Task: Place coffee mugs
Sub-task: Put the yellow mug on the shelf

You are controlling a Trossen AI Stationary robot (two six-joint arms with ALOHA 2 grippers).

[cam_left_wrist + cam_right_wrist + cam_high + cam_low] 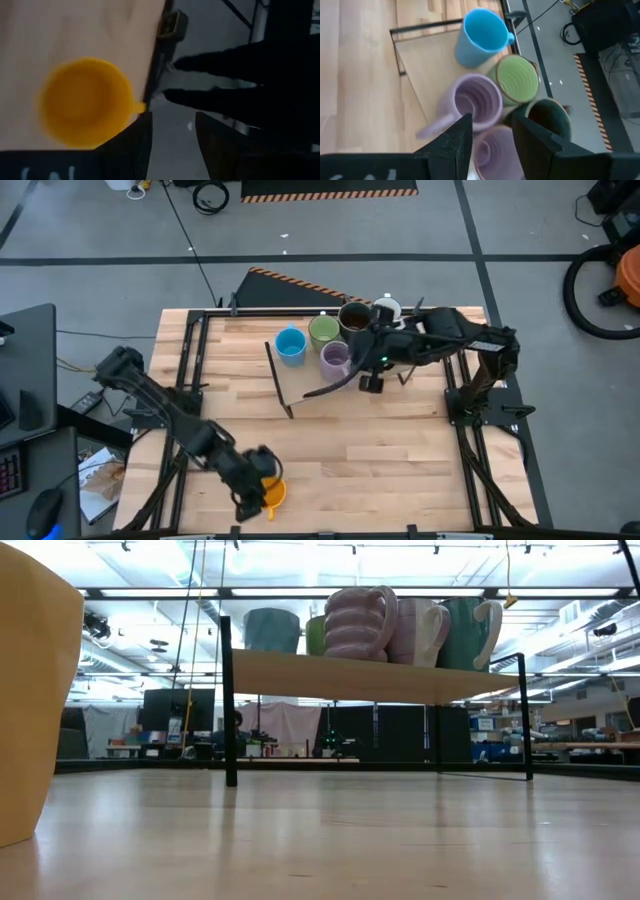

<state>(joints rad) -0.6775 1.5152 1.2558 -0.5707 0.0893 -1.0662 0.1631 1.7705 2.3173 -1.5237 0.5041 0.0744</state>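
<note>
Pale wooden tabletop [350,440] sits in a grey-floored workshop, with a small raised shelf [370,680] on thin black legs toward its far side. On the shelf stand the blue mug [290,346], the green mug [323,331], the dark brown mug [354,318] and a purple mug [335,358], clustered close together, with a white mug [386,308] just beyond them. The right hand [372,376] hangs over this cluster; its wrist view shows 2 fingers [452,142] parted with nothing between them, above a second purple mug [495,147] set against the first.

A little left of the middle of the tabletop's front side, the orange mug [272,493] stands upright by the edge. The left hand [170,140] hovers right over it, fingers [132,142] spread apart and gripping nothing, the mug's small handle just beside one of them.
</note>
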